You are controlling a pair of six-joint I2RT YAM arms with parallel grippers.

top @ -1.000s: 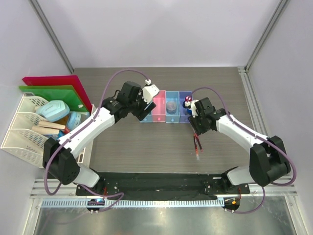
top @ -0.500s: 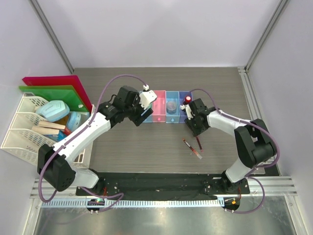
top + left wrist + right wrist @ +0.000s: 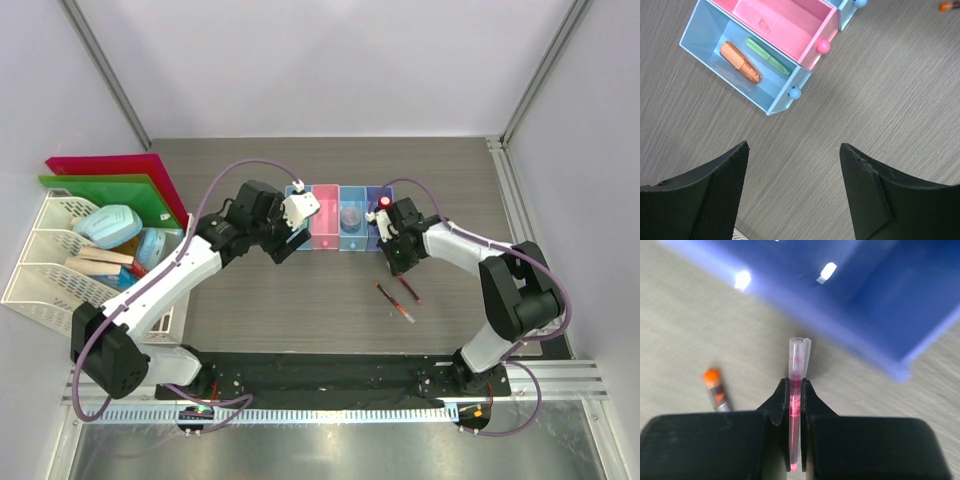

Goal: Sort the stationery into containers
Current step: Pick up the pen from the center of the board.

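The row of four joined boxes point(image 3: 340, 216) stands mid-table. In the left wrist view the light blue end box point(image 3: 705, 35) holds the orange marker point(image 3: 740, 56) and the green eraser point(image 3: 767, 57). The pink box point(image 3: 785, 15) beside it shows nothing inside. My left gripper point(image 3: 792, 155) is open and empty, above bare table just in front of the boxes point(image 3: 285, 240). My right gripper point(image 3: 796, 390) is shut on a thin red pen point(image 3: 799, 367) with a clear cap, just in front of the purple box point(image 3: 880, 295). In the top view the right gripper point(image 3: 399, 262) is near that box. A second pen point(image 3: 394, 303) lies loose on the table.
White mesh trays point(image 3: 40, 262) holding pale blue objects point(image 3: 108, 223) stand at the left edge, with the red folder point(image 3: 105, 165) and green folder point(image 3: 100, 187) behind them. A red-capped bottle point(image 3: 383, 203) sits in the purple box. The second light blue box point(image 3: 352, 215) holds a greyish item.
My left gripper has moved slightly toward the near side, still just in front of the boxes. My right arm has lowered and its gripper has closed on the pen near the purple box. A pen now lies apart on the table.
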